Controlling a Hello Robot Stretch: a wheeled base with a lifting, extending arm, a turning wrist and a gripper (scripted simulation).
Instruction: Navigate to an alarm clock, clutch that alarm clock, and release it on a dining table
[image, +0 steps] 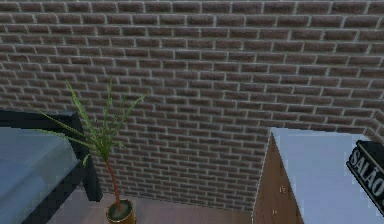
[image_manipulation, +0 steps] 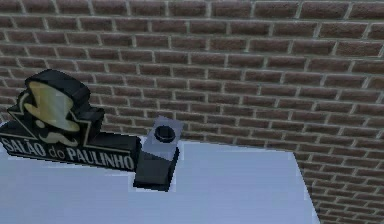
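A small boxy thing (image_manipulation: 160, 152) stands on a pale blue tabletop (image_manipulation: 220, 195) in the arm side view, just left of the middle. It has a flat black base, a pale grey body and a dark round part on top. It stands close to the brick wall, right beside a black sign.
A black sign with a yellowish figure (image_manipulation: 62, 125) stands at the tabletop's left; its end (image: 368, 170) shows on a wooden cabinet (image: 275, 190) at the forward view's right. A brick wall (image: 200, 80) lies ahead. A potted palm (image: 110, 160) and a dark-framed bed (image: 35, 165) stand at left.
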